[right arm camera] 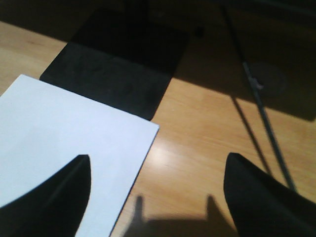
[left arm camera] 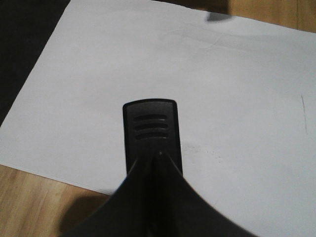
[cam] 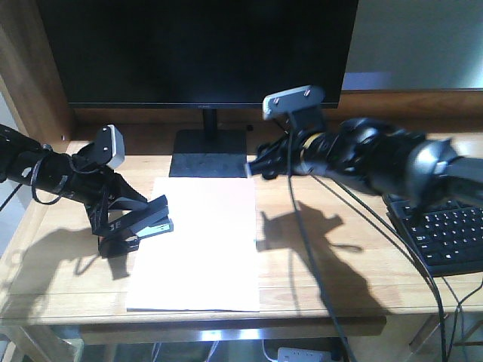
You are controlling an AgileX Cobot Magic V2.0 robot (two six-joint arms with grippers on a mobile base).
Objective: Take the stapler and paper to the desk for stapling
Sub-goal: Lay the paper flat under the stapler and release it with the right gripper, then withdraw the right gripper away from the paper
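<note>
The black stapler [cam: 153, 221] hangs just above the left edge of the white paper [cam: 200, 241], with my left gripper [cam: 130, 222] shut on its rear. In the left wrist view the stapler's ribbed black top [left arm camera: 150, 126] pokes out from between the closed fingers [left arm camera: 148, 197], over the paper [left arm camera: 222, 98]. The paper lies flat on the light-wood desk [cam: 339, 264]. My right gripper [cam: 253, 167] hovers open at the sheet's far right corner; its wrist view shows the gripper [right arm camera: 158, 157] empty above the paper's corner [right arm camera: 64, 128] and bare desk [right arm camera: 207, 123].
A black monitor [cam: 200, 49] on a square base [cam: 209, 153] stands behind the paper. A black keyboard [cam: 445, 230] lies at the right. Cables [cam: 317, 256] trail from the right arm across the desk. The base [right arm camera: 118, 64] is just beyond the right gripper.
</note>
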